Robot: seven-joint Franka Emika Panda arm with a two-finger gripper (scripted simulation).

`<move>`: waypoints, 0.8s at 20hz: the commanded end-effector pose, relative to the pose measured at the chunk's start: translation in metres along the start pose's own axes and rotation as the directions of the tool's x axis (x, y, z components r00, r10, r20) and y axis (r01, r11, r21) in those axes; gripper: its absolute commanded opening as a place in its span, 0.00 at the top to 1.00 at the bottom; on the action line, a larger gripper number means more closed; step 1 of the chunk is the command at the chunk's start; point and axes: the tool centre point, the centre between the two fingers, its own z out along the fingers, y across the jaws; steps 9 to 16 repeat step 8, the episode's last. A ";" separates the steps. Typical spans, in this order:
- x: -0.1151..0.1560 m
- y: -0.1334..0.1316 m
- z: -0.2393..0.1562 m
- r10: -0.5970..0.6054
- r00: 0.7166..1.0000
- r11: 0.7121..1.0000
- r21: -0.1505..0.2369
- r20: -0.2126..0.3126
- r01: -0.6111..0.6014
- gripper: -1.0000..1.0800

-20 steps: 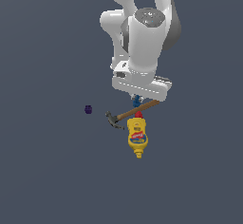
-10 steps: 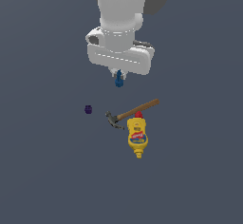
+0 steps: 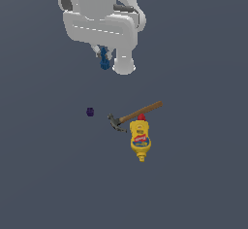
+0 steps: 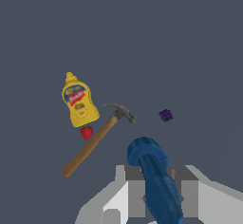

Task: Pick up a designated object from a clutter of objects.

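Blue piece (image 4: 155,185) is sitting clamped between my fingers (image 4: 159,190) right now, so I'm holding the thing I was after. In the wrist view it's looking like a stubby, rounded blue rod poking out from between the two grey pads (image 4: 136,194), one pressing on each side of it. In the exterior view the same blue piece (image 3: 104,62) is hanging just under my white arm (image 3: 101,19), well above everything else on the desk (image 3: 203,174) and touching none of it.

Down on the dark grey desk the rest is lying around. I'm seeing the hammer (image 3: 133,116) flat on its side, wooden handle running up toward the exterior view's right and the dark metal head at the lower end. Just beside the handle, the yellow mustard bottle (image 3: 140,140) is lying down too, with a red bit at the end nearest the hammer and the nozzle pointing away from it. Whether bottle and handle are actually touching, I can't tell; they're really close. The little purple lump (image 3: 90,111) is sitting on its own off toward the exterior view's left of the hammer head, clearly apart from it.
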 end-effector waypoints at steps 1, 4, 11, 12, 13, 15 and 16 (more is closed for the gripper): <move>0.001 0.009 -0.011 -0.001 1.000 1.000 -0.001 0.001 0.001 1.00; 0.002 0.015 -0.020 -0.001 1.000 1.000 -0.002 0.001 0.001 1.00; 0.003 0.018 -0.024 -0.001 1.000 1.000 -0.002 0.001 0.001 1.00; 0.003 0.018 -0.024 -0.001 1.000 1.000 -0.002 0.001 0.001 1.00; 0.003 0.018 -0.024 -0.001 1.000 1.000 -0.002 0.001 0.001 1.00; 0.003 0.018 -0.024 -0.001 1.000 1.000 -0.002 0.001 0.001 1.00; 0.003 0.018 -0.024 -0.001 1.000 1.000 -0.002 0.001 0.001 1.00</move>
